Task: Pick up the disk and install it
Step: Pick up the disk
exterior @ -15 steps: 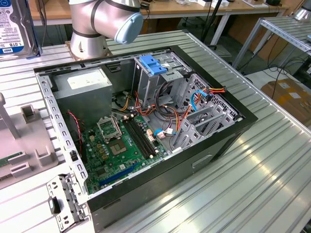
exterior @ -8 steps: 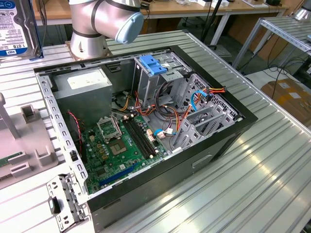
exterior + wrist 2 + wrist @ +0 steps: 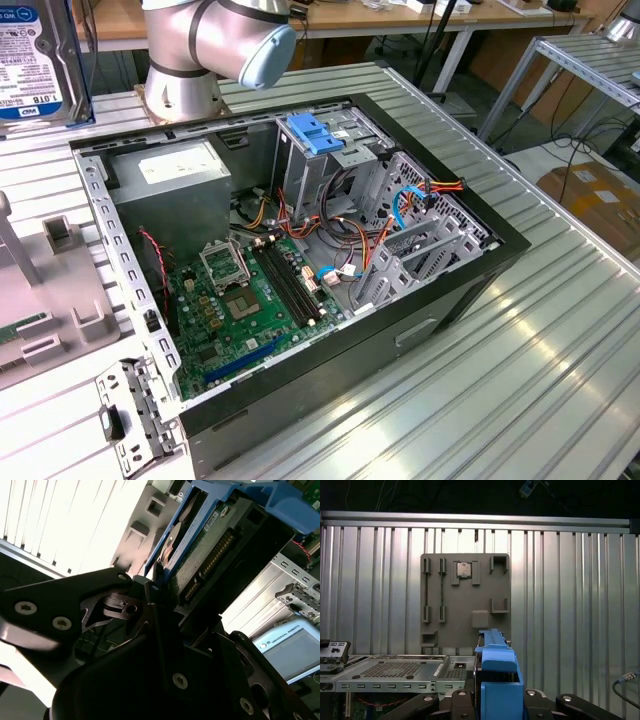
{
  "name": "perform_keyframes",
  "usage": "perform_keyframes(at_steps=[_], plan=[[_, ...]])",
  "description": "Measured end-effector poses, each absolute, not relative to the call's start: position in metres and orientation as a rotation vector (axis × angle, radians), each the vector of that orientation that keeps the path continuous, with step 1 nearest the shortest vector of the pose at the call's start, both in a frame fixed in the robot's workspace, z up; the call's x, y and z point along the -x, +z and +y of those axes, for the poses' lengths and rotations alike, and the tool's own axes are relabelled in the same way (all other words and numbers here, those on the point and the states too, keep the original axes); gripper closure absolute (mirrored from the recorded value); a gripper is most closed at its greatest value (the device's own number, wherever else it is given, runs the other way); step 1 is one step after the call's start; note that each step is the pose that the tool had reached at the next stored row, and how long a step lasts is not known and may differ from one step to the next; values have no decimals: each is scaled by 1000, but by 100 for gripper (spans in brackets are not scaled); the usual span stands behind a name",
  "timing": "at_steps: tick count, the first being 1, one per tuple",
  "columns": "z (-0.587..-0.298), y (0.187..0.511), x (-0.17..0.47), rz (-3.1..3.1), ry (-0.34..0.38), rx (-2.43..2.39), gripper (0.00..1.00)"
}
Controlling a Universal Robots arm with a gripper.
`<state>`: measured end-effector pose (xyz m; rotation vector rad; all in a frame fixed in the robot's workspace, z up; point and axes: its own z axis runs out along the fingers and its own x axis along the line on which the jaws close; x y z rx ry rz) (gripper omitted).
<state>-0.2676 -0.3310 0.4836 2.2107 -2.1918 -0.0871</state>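
1 disk (image 3: 496, 665) sits clamped inside the gripper (image 3: 496, 700).

I work in a robotics lab or workshop. My desk (image 3: 560, 330) is ribbed aluminium profile, and my arm's base (image 3: 185, 85) stands at its far edge. An opened computer case (image 3: 300, 250) lies on it, beside a grey fixture plate (image 3: 465, 600) with cut-out slots. Beyond the desk are wood-topped benches (image 3: 400, 18) on metal legs, loose cables (image 3: 575, 150) on the floor and a cardboard box (image 3: 590, 195).
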Motion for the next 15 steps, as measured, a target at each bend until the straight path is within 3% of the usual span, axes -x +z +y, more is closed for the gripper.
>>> perform_keyframes(at_steps=[15], plan=[[-342, 483, 260, -2192, -87, -2211, 64]])
